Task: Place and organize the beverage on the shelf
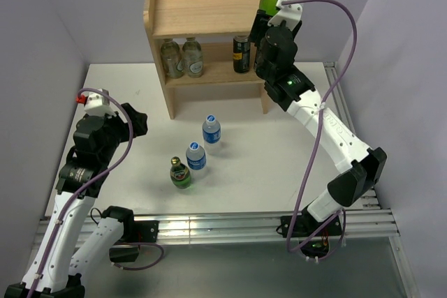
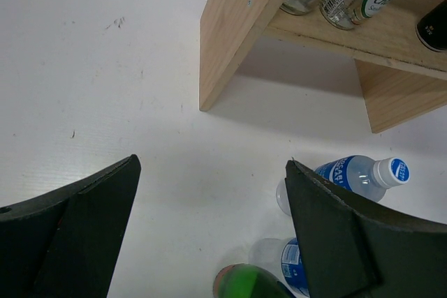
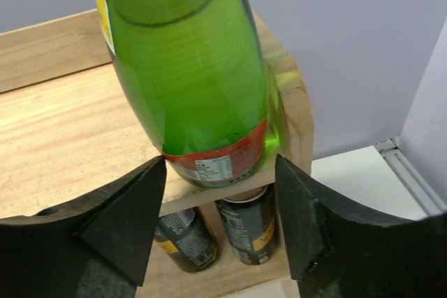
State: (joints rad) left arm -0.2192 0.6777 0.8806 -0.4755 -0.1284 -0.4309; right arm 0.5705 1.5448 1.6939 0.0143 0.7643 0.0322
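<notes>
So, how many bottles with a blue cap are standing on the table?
2. One blue-capped bottle stands in front of the shelf; the other is nearer the arms, beside a small green bottle. None appears hidden.

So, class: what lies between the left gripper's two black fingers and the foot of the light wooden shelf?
Bare white tabletop, shown in the left wrist view. The left gripper hangs open short of the shelf; the clear plastic bottles lie off to its right.

Right arm stretched far forward, raised – fingers [image 3: 223, 221] parted. Left arm folded near base – fingers [image 2: 209, 232] spread wide.
</notes>
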